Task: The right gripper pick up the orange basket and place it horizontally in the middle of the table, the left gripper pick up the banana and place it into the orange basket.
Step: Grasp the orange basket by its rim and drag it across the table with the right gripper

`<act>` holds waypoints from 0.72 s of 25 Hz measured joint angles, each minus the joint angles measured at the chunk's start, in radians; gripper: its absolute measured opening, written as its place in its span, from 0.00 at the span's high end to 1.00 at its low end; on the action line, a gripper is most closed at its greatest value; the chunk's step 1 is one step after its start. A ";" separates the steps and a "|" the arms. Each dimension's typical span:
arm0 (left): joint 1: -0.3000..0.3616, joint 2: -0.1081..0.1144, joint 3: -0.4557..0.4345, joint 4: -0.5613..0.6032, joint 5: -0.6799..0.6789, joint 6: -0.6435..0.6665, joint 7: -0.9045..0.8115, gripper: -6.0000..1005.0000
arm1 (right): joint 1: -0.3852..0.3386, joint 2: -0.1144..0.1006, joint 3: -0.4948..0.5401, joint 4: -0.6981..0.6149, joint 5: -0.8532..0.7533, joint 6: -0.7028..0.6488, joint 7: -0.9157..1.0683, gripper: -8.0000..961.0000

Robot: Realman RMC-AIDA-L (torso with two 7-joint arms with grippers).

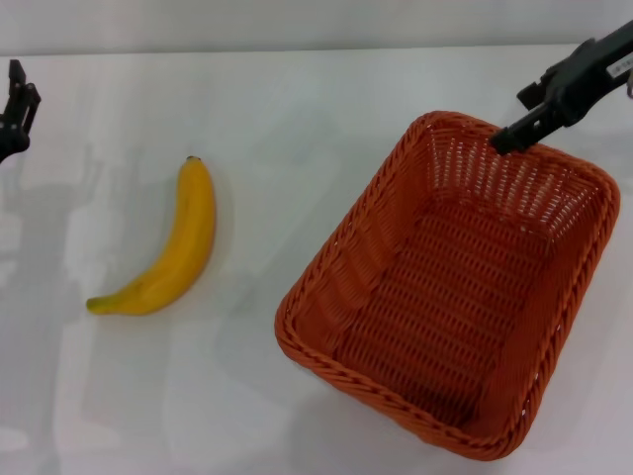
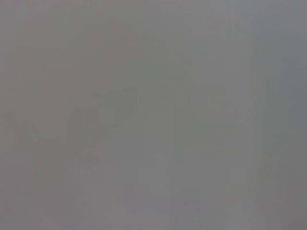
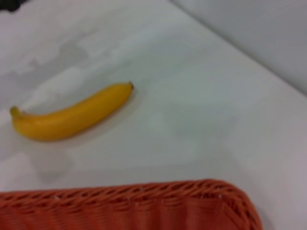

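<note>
Orange woven wicker basket (image 1: 450,287): I see it sitting on the plain white counter (image 1: 297,119) at about 4 o'clock of the head view, set on a diagonal, one corner toward 1 o'clock. Not yet horizontal, not yet mid-counter.

Right gripper (image 1: 514,134): black claw, coming in from 2 o'clock; its tip is at the braided rim of the basket's far wall. The fingers are open, not clenched on the rim. The right wrist view shows rim, weave and the banana, no fingers.

Basket handling, my guess: light, fairly stiff, open weave with some give. The braided rim is the natural hold, one finger inside the wall and one outside. Pinched at a single edge it will likely tip and swing, so I would lift low and turn it slowly.

Curved yellow banana (image 1: 168,247): lying flat at about 9 o'clock, well apart from the basket, dark tip toward 12, greenish stem toward 8.

Banana handling, my guess: soft, smooth skin, bruises easily. I would take it across the middle of the curve with light pressure.

Left gripper (image 1: 15,104): parked at the 10 o'clock edge, clear of the banana; fingers open. Left wrist view shows nothing but blank grey.
</note>
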 joint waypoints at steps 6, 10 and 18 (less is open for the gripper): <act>-0.004 0.000 0.000 0.000 0.001 -0.008 0.001 0.14 | 0.010 0.029 -0.009 0.000 -0.071 -0.011 -0.002 0.11; -0.004 0.000 0.000 0.000 0.001 -0.008 0.002 0.14 | 0.021 0.032 -0.009 0.000 -0.084 -0.019 -0.004 0.11; -0.004 0.000 0.002 0.000 0.002 -0.008 0.002 0.14 | 0.040 0.046 -0.037 0.000 -0.139 -0.049 -0.009 0.11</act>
